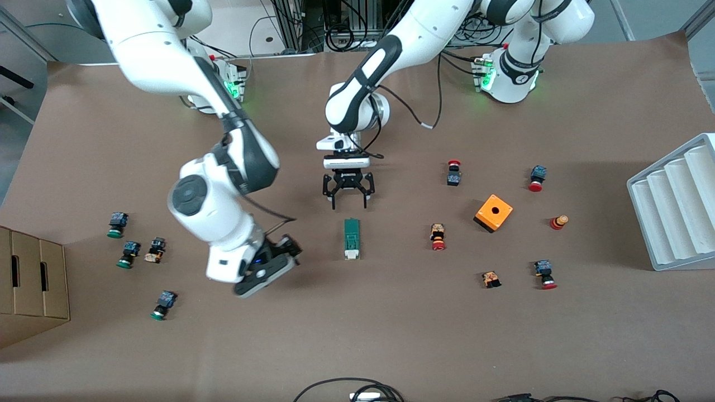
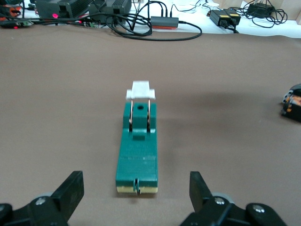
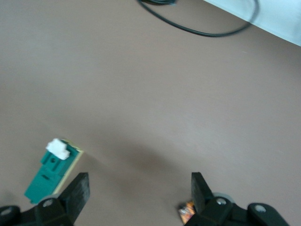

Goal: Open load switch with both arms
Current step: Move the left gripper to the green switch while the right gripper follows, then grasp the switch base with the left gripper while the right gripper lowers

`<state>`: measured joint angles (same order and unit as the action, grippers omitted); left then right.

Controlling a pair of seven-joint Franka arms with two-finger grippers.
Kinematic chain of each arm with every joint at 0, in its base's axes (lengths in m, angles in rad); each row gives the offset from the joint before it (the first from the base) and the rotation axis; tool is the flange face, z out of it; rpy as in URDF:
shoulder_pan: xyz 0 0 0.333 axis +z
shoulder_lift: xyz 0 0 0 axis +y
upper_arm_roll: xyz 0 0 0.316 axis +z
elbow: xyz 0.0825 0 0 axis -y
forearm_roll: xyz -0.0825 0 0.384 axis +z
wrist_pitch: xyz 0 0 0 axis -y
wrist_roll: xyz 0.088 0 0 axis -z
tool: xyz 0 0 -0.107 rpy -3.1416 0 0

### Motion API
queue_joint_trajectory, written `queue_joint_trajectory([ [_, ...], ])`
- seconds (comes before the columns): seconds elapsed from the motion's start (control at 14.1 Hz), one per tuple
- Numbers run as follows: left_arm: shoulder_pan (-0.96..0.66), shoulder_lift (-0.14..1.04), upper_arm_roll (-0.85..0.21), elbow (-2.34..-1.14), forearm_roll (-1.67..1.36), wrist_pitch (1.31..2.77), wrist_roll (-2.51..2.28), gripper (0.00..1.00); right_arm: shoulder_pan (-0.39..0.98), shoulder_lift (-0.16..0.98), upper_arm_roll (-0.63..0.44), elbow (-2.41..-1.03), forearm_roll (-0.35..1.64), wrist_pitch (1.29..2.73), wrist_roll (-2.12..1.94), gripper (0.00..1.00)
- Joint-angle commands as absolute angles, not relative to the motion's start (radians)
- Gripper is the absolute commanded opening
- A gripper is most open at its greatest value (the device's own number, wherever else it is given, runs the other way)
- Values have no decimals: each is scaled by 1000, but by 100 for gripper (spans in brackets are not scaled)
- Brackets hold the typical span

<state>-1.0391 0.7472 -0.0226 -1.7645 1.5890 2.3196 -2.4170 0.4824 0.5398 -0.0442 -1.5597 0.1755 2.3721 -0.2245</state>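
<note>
The load switch [image 1: 351, 239], a narrow dark-green block with a white piece at one end, lies flat mid-table with its white end toward the front camera. My left gripper [image 1: 350, 205] hangs open over the table just off the switch's green end. In the left wrist view the load switch [image 2: 138, 155] lies lengthwise ahead of the gap of my left gripper [image 2: 136, 194]. My right gripper [image 1: 277, 261] is tilted, over the table beside the switch toward the right arm's end. It is open and holds nothing. In the right wrist view the load switch [image 3: 51, 172] lies off to one side of my right gripper [image 3: 140, 194].
An orange box with a hole [image 1: 493, 213] and several red-capped push buttons [image 1: 438, 237] lie toward the left arm's end, beside a white ribbed rack [image 1: 676, 206]. Green-capped push buttons [image 1: 128, 254] and a cardboard box [image 1: 28, 279] sit at the right arm's end.
</note>
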Motion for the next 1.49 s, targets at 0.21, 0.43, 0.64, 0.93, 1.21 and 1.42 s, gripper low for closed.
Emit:
queue_joint_trajectory([
  [0.21,-1078,883,-18,-1655,1669,2209,-2548,99,541,564,-61,-1545,118,2402,-287,96],
  [0.43,-1101,934,-18,-1617,1672,2145,-2569,89,561,572,-63,-1545,103,2413,-343,96],
  [0.64,-1106,939,-15,-1618,1709,2131,-2568,62,590,578,-63,-1543,101,2436,-432,96],
  [0.93,-1106,945,-15,-1623,1732,2121,-2582,47,618,612,-81,-1543,101,2485,-530,96],
  [1.21,-1104,943,-14,-1641,1776,2105,-2628,47,676,640,-141,-1520,103,2500,-571,96],
  [1.42,-1103,940,-14,-1652,1779,2105,-2628,48,690,655,-143,-1508,101,2502,-571,96],
])
